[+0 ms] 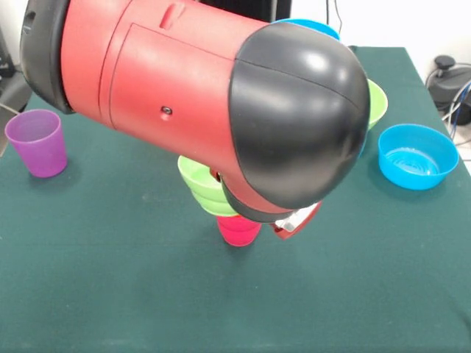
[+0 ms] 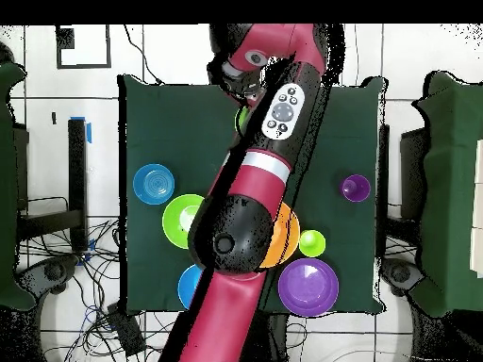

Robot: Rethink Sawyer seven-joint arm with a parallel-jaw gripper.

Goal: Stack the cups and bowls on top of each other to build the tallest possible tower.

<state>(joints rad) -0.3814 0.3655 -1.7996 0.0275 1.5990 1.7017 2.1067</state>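
Observation:
The tower stands mid-table in the front view: a red-pink cup [image 1: 238, 230] at the bottom with a small ribbed lime green bowl [image 1: 202, 184] on it. From above only a green sliver of the tower [image 2: 242, 120] shows beside the arm. My gripper [image 1: 296, 219] is at the top of the tower, mostly hidden under the arm. A purple cup [image 1: 37, 143] [image 2: 356, 188] stands alone. A lime green cup [image 2: 311, 243] stands by the orange-yellow bowl [image 2: 285, 236]. The orange cup is hidden.
My red arm [image 1: 184, 81] fills the upper front view and crosses the table from above [image 2: 255, 189]. Two blue bowls [image 1: 417, 156] [image 2: 153, 183] [image 1: 313, 28] [image 2: 191, 283], a medium lime green bowl [image 1: 375, 103] [image 2: 179, 219] and a purple bowl [image 2: 308, 287] sit near the base.

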